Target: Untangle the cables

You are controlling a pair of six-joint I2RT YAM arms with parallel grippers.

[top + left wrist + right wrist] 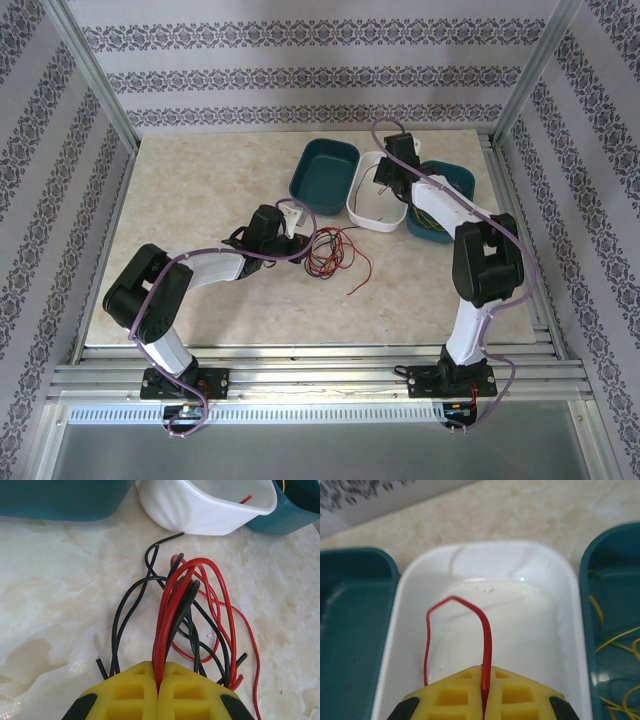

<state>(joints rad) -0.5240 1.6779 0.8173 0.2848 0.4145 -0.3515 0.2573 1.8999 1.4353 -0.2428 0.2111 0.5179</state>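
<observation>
A tangle of red and black cables (326,252) lies on the marble tabletop in the middle. My left gripper (159,679) is shut on a red cable (168,611) that rises out of this bunch, with black cables (126,611) looping beside it. In the top view the left gripper (290,222) sits at the tangle's left edge. My right gripper (485,674) is shut on a single red cable (487,634), held over the white bin (540,630); the cable arches and hangs down into the bin. Thin yellow cables (615,640) lie in the teal bin on the right.
Three bins stand side by side at the back: a teal bin (324,175), the white bin (372,212) and another teal bin (447,186). Metal rails run along the table's near edge (320,372). Patterned walls close in the sides and back.
</observation>
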